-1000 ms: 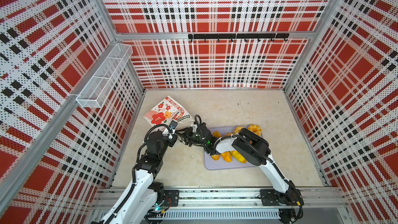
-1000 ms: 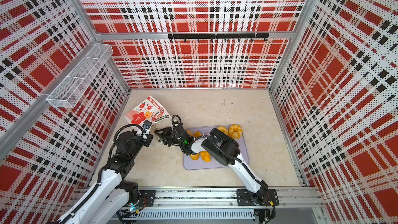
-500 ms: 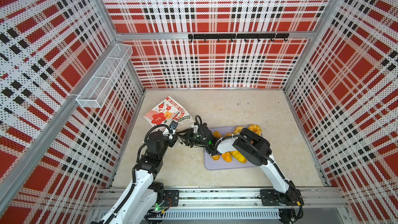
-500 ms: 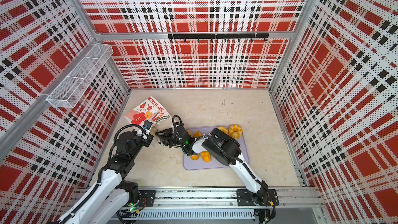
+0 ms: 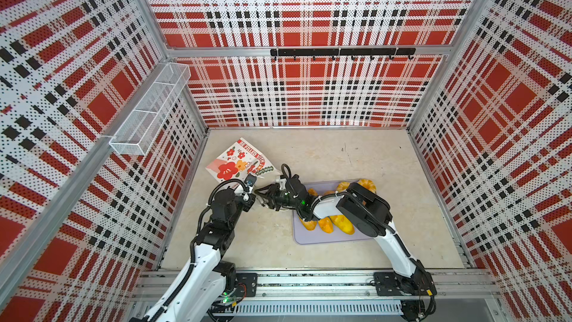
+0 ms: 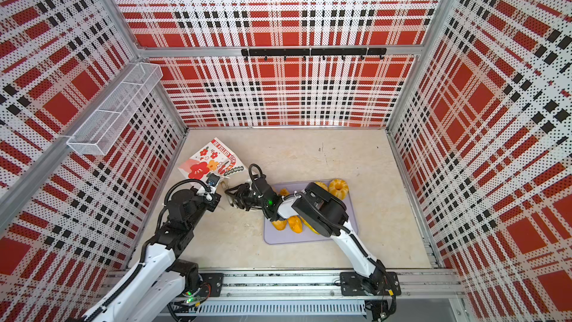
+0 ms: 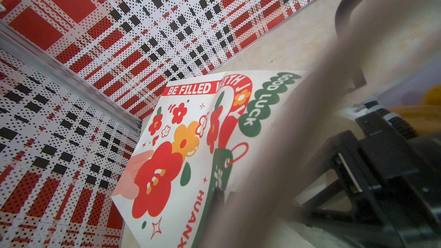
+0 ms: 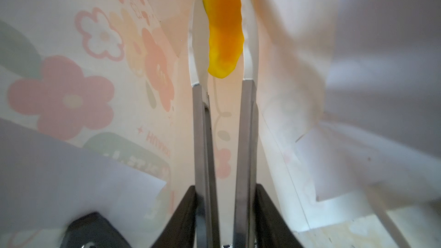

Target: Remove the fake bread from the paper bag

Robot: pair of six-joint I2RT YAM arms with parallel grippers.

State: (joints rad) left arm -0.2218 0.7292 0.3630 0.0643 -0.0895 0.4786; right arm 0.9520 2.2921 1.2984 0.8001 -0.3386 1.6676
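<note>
- Paper bag (image 5: 236, 162) lies flat on the table (image 5: 356, 156), out toward 10 o'clock from the table's centre and close to the side wall. Printed face is up and the mouth points roughly 5 o'clock.
- Right gripper (image 8: 223, 8) reaches across the middle into the bag mouth. Seen from the right wrist, its white fingertips (image 8: 199, 44) sit on either side of a yellow-orange loaf (image 8: 224, 39) and touch it. The loaf is grasped and is inside the bag.
- Left gripper (image 5: 252, 196) sits at the mouth's edge, at 9 o'clock of the right one, and is clenched. Cannot tell whether paper is pinched between its fingers.
- Lavender tray (image 5: 325, 238) lies at 4 o'clock from the bag.
- On the tray, oval rolls (image 5: 325, 224) sit toward its 6 o'clock edge and a ring bun (image 5: 366, 184) at its 1 o'clock corner. The right arm hides the rest.
</note>
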